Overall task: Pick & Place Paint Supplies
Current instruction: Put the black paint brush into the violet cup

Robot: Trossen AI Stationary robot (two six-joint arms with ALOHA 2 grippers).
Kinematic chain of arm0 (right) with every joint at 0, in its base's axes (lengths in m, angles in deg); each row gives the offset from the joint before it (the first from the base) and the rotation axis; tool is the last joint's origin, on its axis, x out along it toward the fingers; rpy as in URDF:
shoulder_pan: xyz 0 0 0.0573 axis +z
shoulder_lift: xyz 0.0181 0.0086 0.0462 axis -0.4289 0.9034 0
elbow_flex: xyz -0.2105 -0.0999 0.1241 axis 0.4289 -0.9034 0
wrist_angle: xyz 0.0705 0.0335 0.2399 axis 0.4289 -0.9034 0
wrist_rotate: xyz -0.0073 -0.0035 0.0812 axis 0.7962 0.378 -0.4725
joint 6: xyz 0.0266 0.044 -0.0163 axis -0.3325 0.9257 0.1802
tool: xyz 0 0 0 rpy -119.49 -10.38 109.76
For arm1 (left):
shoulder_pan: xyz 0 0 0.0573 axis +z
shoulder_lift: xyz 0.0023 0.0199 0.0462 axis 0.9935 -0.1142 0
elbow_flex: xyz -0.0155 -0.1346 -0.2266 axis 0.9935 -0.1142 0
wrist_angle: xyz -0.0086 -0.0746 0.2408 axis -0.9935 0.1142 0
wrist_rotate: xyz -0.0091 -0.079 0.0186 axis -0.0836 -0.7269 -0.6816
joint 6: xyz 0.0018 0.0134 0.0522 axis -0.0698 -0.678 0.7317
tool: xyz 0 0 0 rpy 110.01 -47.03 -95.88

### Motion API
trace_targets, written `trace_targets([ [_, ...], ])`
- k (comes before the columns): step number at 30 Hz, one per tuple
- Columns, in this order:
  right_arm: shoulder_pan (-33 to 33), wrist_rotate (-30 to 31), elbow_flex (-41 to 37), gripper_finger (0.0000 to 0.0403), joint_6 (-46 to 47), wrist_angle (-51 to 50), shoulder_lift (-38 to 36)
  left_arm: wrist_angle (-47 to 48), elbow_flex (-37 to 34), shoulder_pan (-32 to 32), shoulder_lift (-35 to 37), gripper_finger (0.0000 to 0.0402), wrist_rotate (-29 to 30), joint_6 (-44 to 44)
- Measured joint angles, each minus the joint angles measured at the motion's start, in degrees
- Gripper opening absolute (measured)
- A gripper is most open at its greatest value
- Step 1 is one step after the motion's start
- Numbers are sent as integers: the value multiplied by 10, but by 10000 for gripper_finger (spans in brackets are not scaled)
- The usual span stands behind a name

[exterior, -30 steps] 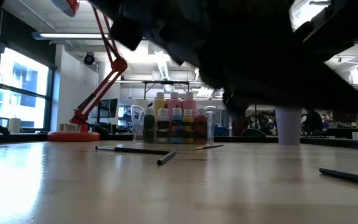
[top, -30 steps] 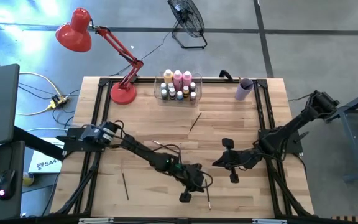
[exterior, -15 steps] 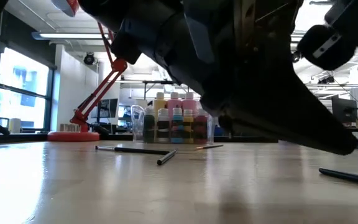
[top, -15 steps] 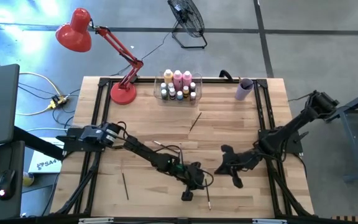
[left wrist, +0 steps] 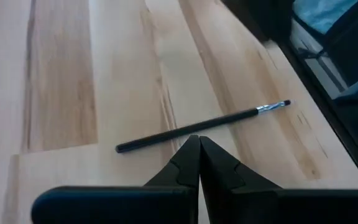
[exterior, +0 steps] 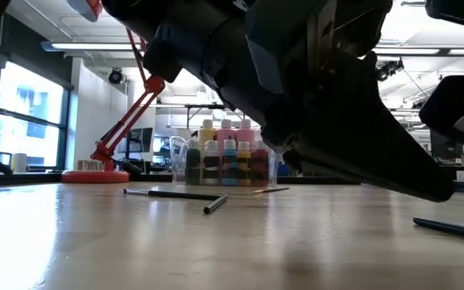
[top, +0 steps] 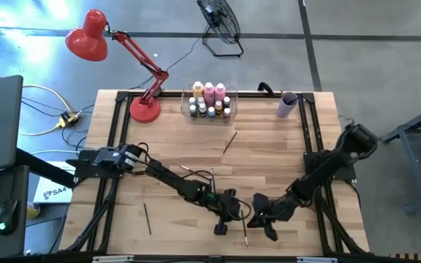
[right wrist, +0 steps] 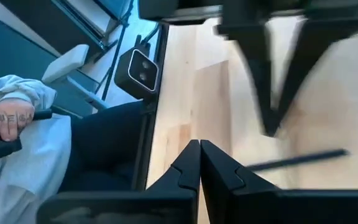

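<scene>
Both grippers hang pressed together and empty near the table's (top: 269, 157) front edge, the left gripper (top: 221, 228) just beside the right gripper (top: 258, 220), with a dark paintbrush (left wrist: 201, 126) lying flat between them. The paint bottles (top: 210, 101) stand in a clear bin (top: 194, 112) at the back edge.

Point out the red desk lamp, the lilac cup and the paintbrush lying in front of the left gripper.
red desk lamp (top: 86, 35): high view, on its red shade.
lilac cup (top: 287, 104): high view, on the cup's side wall.
paintbrush (left wrist: 191, 129): left wrist view, midway along its dark handle.
</scene>
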Motion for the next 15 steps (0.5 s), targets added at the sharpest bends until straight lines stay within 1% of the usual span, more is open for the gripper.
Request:
trace_targets([
  [3,0,-14,41,2,2,-7,43,19,0,0,0,3,18,0],
  [7,1,-32,84,2,0,-50,78,48,0,0,0,3,37,-5],
  [15,4,-57,92,2,83,-62,110,55,0,0,0,3,41,-6],
])
